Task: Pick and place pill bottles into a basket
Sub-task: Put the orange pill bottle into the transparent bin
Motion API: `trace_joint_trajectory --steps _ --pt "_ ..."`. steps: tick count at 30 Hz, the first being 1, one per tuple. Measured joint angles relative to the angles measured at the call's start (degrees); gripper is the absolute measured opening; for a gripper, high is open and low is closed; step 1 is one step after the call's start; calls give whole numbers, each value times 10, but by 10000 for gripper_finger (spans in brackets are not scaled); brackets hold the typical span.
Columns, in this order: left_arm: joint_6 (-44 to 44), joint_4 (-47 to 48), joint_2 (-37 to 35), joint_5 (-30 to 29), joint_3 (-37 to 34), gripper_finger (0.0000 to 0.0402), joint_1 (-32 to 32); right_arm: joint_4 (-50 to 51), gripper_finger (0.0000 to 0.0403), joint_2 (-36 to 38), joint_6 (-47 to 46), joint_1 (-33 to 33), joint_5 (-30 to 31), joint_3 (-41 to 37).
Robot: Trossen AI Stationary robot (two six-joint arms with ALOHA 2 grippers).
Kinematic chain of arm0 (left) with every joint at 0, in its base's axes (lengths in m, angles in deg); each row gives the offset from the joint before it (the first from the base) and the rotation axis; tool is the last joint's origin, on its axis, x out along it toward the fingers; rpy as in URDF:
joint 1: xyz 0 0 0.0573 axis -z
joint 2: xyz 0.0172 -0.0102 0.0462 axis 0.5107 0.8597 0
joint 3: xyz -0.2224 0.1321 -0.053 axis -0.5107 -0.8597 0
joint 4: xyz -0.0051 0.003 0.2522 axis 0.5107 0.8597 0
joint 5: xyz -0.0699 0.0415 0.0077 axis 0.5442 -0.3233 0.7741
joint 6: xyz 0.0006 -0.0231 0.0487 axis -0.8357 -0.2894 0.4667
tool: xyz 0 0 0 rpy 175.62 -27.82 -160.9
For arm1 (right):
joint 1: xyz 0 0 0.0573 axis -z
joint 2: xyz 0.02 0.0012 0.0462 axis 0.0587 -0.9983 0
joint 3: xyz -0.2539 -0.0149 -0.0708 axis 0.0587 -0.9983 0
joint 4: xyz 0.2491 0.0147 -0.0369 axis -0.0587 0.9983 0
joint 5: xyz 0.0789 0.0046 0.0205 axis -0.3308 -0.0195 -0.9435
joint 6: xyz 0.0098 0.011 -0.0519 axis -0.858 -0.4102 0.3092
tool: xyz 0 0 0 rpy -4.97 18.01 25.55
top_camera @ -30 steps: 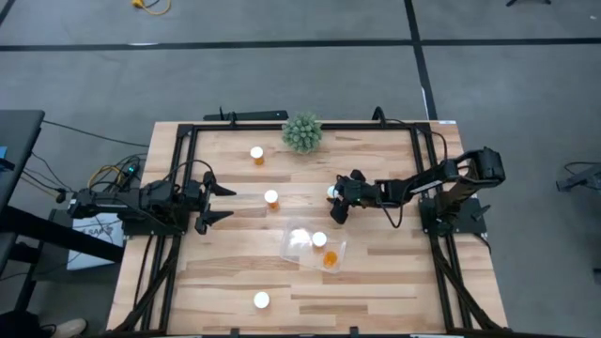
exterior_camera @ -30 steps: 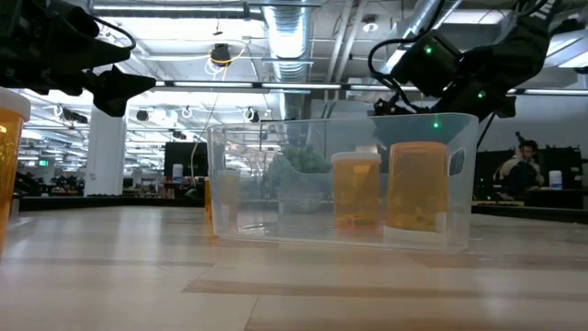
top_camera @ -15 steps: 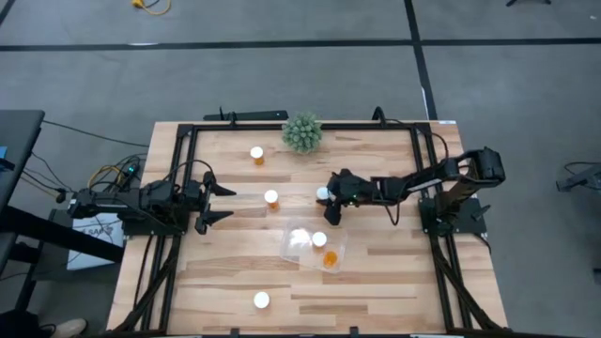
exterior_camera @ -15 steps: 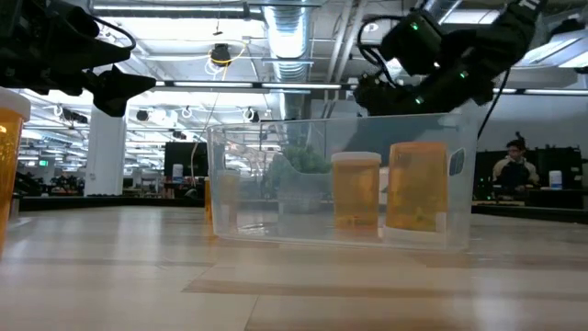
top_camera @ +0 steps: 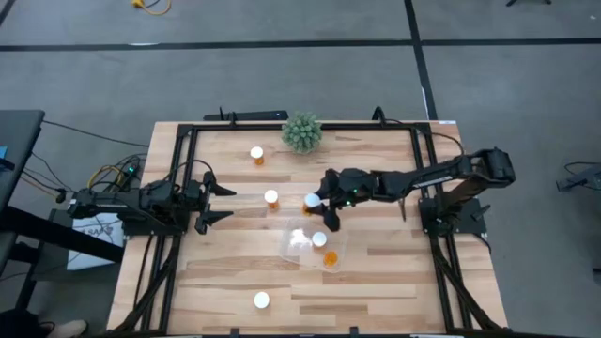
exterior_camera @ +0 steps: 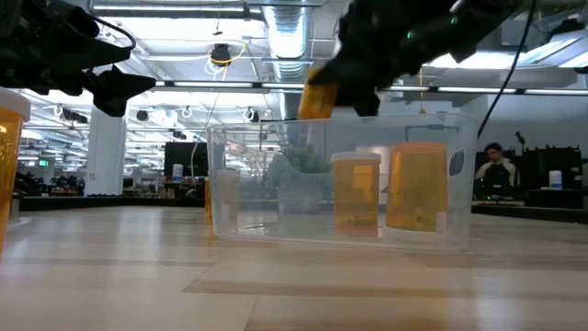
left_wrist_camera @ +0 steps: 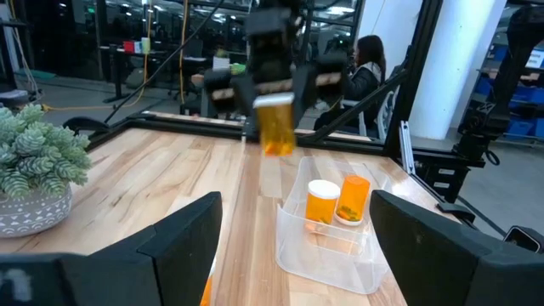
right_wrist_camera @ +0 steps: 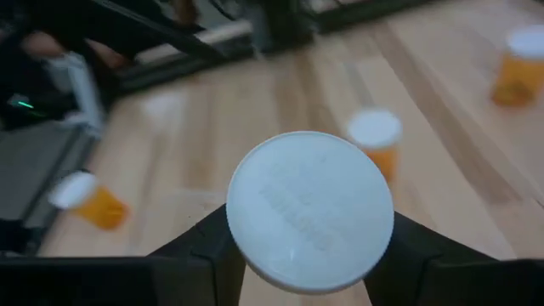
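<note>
While the left gripper (top_camera: 214, 195) waits spread open at the table's left side, the right gripper (top_camera: 319, 208) has travelled further left than a second ago, carrying its pill bottle (top_camera: 311, 200) from beyond the right part of the basket (top_camera: 299, 253) to just beyond the basket's far edge. Its fingers pinch the orange bottle by its sides, lifted above the table, white cap (right_wrist_camera: 309, 211) facing the wrist camera. Two bottles (left_wrist_camera: 322, 202) stand inside the clear basket; three others (top_camera: 271, 198) stand loose on the wooden table (top_camera: 394, 272)
</note>
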Motion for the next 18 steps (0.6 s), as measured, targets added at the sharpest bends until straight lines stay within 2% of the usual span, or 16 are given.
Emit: trace_joint_trajectory --steps 4,8,12,18 --pt "-2 0 0 0 0 290 0 8 159 35 0 -25 -10 7" --pt "0 0 0 0 0 290 0 29 163 51 -4 -55 -10 11" --pt "-1 0 0 0 0 290 0 24 171 46 -9 -85 -7 11" --pt "-1 0 0 0 0 290 0 3 161 26 -15 -100 1 12"
